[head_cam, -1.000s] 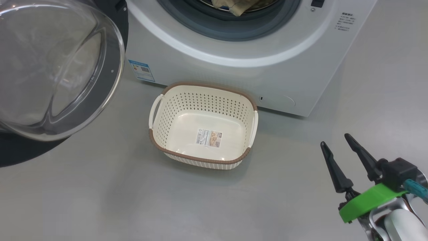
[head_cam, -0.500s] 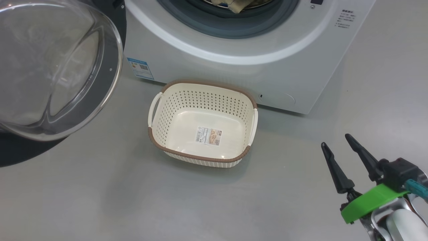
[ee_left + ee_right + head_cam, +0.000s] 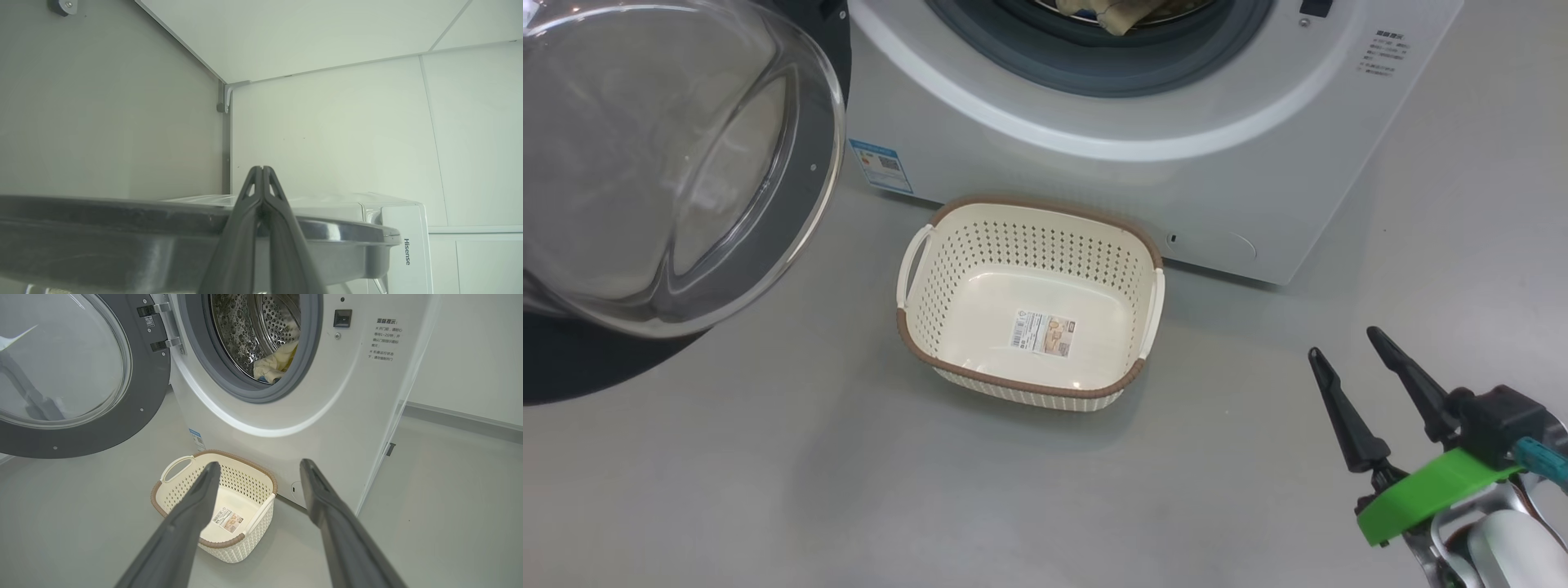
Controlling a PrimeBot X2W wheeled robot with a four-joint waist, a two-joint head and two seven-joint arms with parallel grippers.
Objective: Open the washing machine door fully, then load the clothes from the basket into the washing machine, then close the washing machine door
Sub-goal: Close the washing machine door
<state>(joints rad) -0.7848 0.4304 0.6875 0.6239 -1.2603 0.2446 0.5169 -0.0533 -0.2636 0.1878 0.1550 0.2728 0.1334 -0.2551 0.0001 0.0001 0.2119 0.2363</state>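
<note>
- The washing machine (image 3: 1094,180) is standing on the grey floor (image 3: 849,490) with its round opening uncovered.
- The washing machine door (image 3: 805,237) is hanging swung out on its hinges at the robot's left of the opening, its glass porthole bulging toward the head camera.
- The clothes (image 3: 273,363) are lying inside the steel drum, at the bottom of the opening, behind the grey gasket.
- The basket (image 3: 1029,245) is sitting on the floor just in front of the machine's lower panel, and its bottom is showing a label sticker (image 3: 1044,333).
- The right fingers (image 3: 1343,412) are standing spread wide and are holding nothing. They are hovering above the floor, well apart from the basket and off to its right.
- In the right wrist view, the right fingers (image 3: 202,494) are pointing toward the machine's lower front, with the basket (image 3: 175,486) lying beyond the view's left finger and the clothes higher up, well apart from both tips.
- The left fingers (image 3: 261,183) are pressed together and are gripping nothing. They are rising in front of the dark rim of the door (image 3: 81,228), with the machine's top (image 3: 404,220) beyond; whether they are touching that rim cannot be told.
</note>
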